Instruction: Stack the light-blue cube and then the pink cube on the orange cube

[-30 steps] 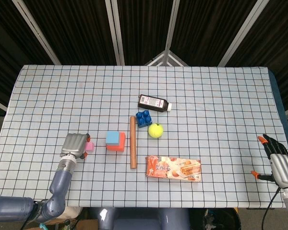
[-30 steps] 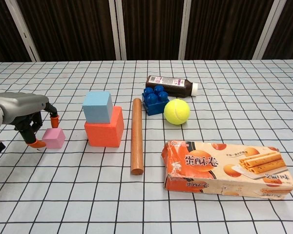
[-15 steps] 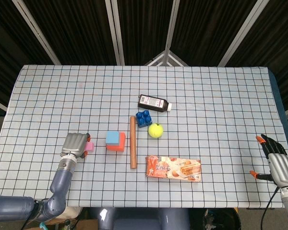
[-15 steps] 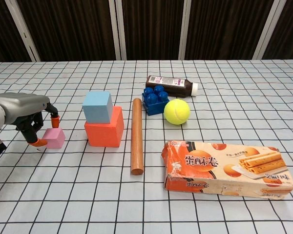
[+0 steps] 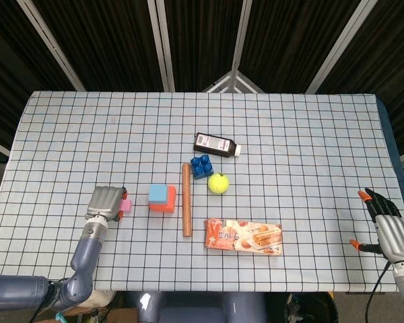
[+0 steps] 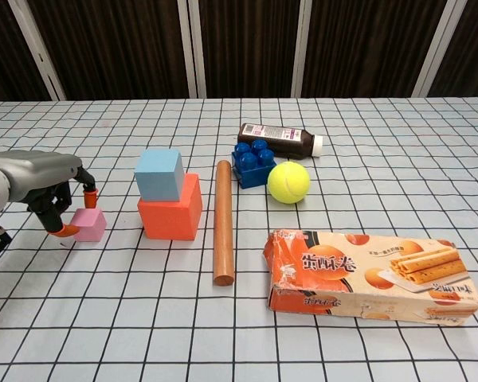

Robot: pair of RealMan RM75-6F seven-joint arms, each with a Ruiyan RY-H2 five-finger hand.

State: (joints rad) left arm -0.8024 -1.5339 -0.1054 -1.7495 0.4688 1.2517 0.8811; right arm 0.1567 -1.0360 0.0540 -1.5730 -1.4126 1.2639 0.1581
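Fingers (image 6: 62, 231) of the left hand (image 6: 40, 185) curl around the pink cube (image 6: 88, 224), which sits on the tabletop (image 6: 366, 143) just left of the stack. The light-blue cube (image 6: 159, 173) already rests on the orange cube (image 6: 170, 211), so only pink remains. The right hand (image 5: 389, 225) waits far off, fingers spread and empty.

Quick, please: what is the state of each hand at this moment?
Left hand: fingers around the pink cube, which sits on the table; a firm grip cannot be told.
Right hand: open, holding nothing, at the table edge.
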